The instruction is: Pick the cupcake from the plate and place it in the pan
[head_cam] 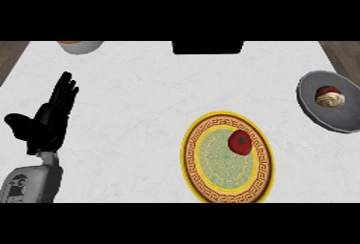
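We see a cream-and-red cupcake already lying inside the round grey pan at the right edge of the white marbled counter, so we judge the placing done or very nearly so. The yellow-rimmed round plate with a green patterned centre sits near the middle of the counter, well apart from the pan, and carries only a red tomato-like fruit with a green stem mark on its upper right part.

Our left hand stands at the left side, fingers straight and spread upward, holding nothing and resting. Our right hand shows nowhere, so we cannot tell its state.

The risks we judge from here are few. The cupcake lies near the pan's middle, and the pan itself is cut by the view's edge; a careless brush by an arm we cannot see could tip or nudge it. A mistaken second reach could also grab the red fruit instead. A pale bowl sits at the far left edge.
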`<state>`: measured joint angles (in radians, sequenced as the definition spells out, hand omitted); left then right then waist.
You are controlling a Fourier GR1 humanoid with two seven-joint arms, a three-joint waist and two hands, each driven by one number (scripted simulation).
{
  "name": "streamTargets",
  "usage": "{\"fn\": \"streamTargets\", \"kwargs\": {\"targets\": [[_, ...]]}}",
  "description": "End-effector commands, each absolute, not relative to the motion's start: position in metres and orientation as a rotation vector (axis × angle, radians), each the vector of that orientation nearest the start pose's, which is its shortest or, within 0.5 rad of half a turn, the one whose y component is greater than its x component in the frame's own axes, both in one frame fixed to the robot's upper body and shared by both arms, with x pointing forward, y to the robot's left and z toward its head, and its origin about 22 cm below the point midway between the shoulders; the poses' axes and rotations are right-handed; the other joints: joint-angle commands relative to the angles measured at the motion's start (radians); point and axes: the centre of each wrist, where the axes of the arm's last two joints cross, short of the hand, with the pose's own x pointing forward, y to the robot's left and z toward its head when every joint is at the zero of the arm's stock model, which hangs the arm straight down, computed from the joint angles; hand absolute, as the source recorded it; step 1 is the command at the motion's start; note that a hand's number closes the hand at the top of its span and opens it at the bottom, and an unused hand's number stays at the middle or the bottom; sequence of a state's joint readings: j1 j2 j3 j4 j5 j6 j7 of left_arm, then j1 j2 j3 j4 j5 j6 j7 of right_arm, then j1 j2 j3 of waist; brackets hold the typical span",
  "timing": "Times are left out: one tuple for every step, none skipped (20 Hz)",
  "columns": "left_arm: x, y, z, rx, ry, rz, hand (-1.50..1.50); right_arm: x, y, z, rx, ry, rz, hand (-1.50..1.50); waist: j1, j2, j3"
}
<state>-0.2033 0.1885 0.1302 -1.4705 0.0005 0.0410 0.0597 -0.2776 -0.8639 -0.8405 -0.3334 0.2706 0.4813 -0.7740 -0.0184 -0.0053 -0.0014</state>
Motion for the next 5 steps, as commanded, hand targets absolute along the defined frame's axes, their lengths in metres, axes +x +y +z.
{"fn": "streamTargets", "kwargs": {"targets": [[0.285, 0.285, 0.049, 0.239, -1.615, -0.052, 0.00, 0.126, -0.607, 0.036, -0.421, -1.702, 0.016, -1.50, -0.005, -0.004, -0.001], [0.295, 0.273, 0.046, 0.224, -1.613, -0.028, 0.00, 0.129, -0.608, 0.043, -0.431, -1.689, 0.040, -1.50, -0.011, -0.002, -0.002], [0.288, 0.277, 0.034, 0.228, -1.603, -0.025, 0.00, 0.116, -0.600, 0.023, -0.477, -1.691, 0.009, -1.50, -0.003, 0.001, -0.001], [0.293, 0.286, 0.044, 0.205, -1.604, -0.027, 0.00, 0.131, -0.597, 0.030, -0.477, -1.699, 0.034, -1.50, 0.000, 0.000, -0.001], [0.303, 0.281, 0.042, 0.226, -1.610, -0.040, 0.00, 0.141, -0.598, 0.042, -0.475, -1.678, 0.070, -1.50, 0.000, 0.002, -0.001]]}}
